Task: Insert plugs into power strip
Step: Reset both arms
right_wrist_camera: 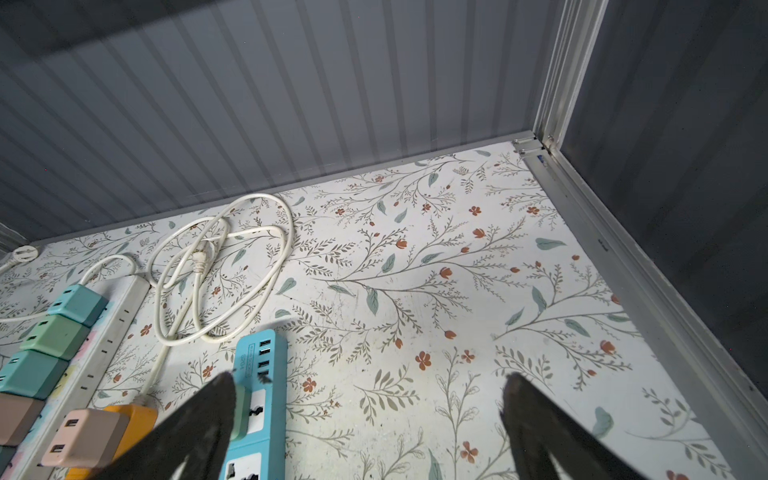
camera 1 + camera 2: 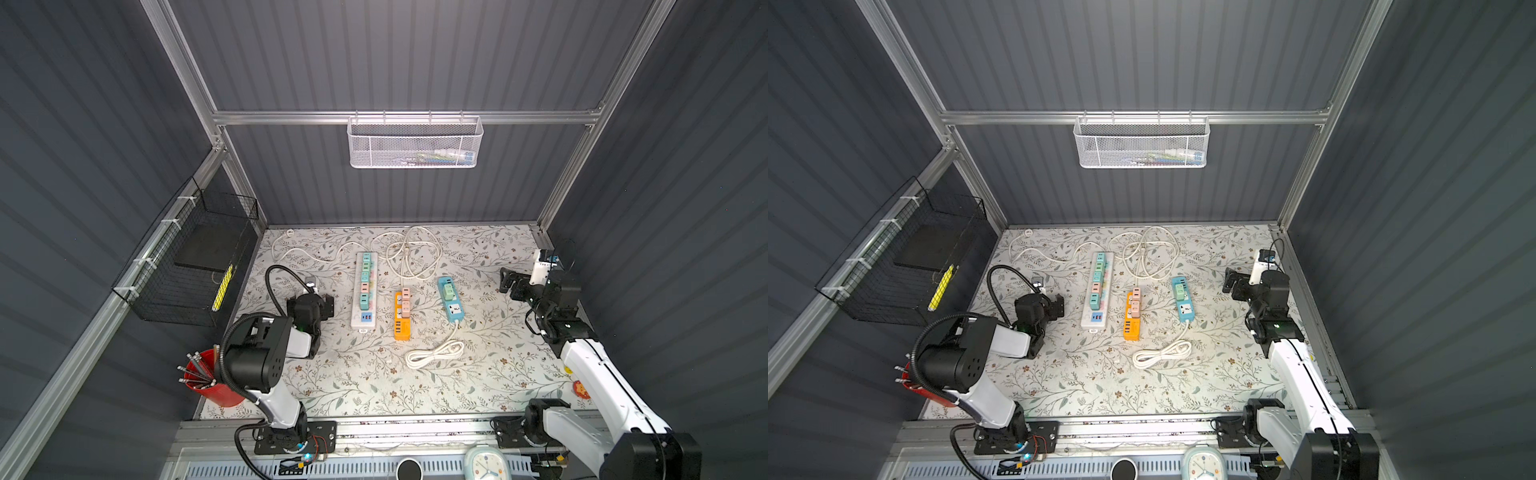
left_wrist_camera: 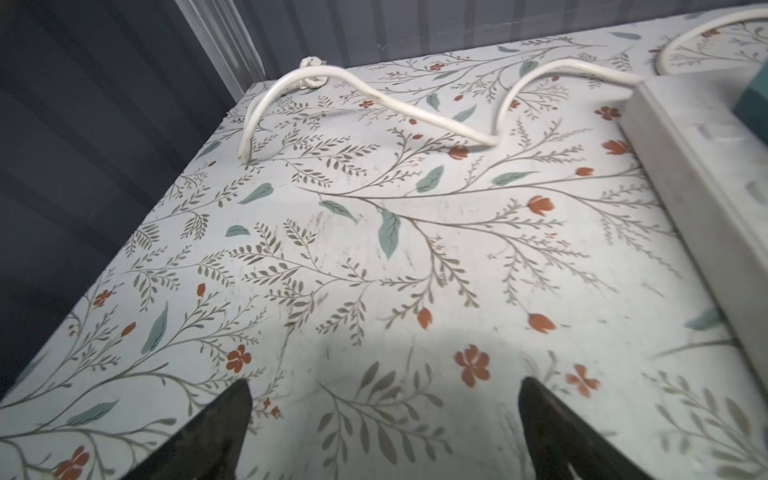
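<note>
The plugs (image 2: 365, 276) sit in three strips lying side by side, apart, mid-tabletop (image 2: 374, 386). A teal, mint and pink row fills the white power strip (image 2: 357, 321), two pink ones sit on the orange power strip (image 2: 401, 330), and a green one on the blue power strip (image 2: 454, 311). Loose white cords (image 2: 411, 253) loop toward the back edge, and a coiled cord (image 2: 434, 353) lies in front of the blue strip. Beyond it, bare floral surface runs to the front edge. The left end effector (image 3: 385, 382) hangs low just left of the white strip, spread wide and holding nothing. The right end effector (image 1: 370, 376), equally wide and empty, is near the right wall.
</note>
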`<state>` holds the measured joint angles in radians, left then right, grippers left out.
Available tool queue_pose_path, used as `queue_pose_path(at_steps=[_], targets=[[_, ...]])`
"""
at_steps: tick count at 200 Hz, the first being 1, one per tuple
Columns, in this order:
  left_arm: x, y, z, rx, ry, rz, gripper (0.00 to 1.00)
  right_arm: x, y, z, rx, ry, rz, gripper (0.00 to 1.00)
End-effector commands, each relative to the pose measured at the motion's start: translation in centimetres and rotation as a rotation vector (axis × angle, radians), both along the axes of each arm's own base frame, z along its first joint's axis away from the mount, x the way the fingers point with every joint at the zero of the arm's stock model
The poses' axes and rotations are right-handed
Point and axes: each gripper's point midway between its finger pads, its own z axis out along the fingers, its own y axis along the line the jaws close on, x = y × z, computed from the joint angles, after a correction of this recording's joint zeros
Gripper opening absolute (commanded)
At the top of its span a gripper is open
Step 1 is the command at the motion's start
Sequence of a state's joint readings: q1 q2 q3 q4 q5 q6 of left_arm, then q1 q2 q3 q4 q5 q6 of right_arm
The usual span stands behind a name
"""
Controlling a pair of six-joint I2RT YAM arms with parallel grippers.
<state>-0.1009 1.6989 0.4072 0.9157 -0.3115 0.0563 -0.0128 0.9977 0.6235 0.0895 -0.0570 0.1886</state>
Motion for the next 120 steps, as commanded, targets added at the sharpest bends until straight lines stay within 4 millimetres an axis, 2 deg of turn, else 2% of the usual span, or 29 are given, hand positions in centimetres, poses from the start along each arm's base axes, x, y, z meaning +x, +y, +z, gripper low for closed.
queue_pose_path(at_steps=[1, 13, 54, 78, 108, 110, 120], targets=[[1.7, -1.7, 1.9, -0.085, -0.091, -0.1, 1.0, 0.3, -0.2, -0.6, -0.013, -0.01, -0.004, 0.99], [2.1, -1.8, 1.0, -0.091, -0.008, -0.103, 1.0, 0.5, -0.3, -1.1, -0.016, -0.006, -0.007, 0.99], [2.2, -1.5, 1.2, -0.098, -0.036, -0.092, 1.0, 0.6, 0.1, -4.2, -0.001, -0.037, 0.014, 0.99], [2.1, -1.4, 1.1, -0.099, -0.033, -0.09, 1.0, 0.0, -0.6, -4.8, -0.122, -0.089, 0.013, 0.99], [2.2, -1.4, 1.3, -0.098, -0.036, -0.09, 1.0, 0.0, -1.5, -4.2, -0.152, -0.203, -0.041, 0.99], [2.1, -1.4, 1.2, -0.099, -0.034, -0.091, 1.0, 0.1, -1.4, -4.9, -0.159, -0.191, -0.035, 0.99], [2.2, -1.5, 1.2, -0.099, -0.035, -0.092, 1.0, 0.4, -1.0, -5.5, -0.191, -0.218, -0.003, 0.99]])
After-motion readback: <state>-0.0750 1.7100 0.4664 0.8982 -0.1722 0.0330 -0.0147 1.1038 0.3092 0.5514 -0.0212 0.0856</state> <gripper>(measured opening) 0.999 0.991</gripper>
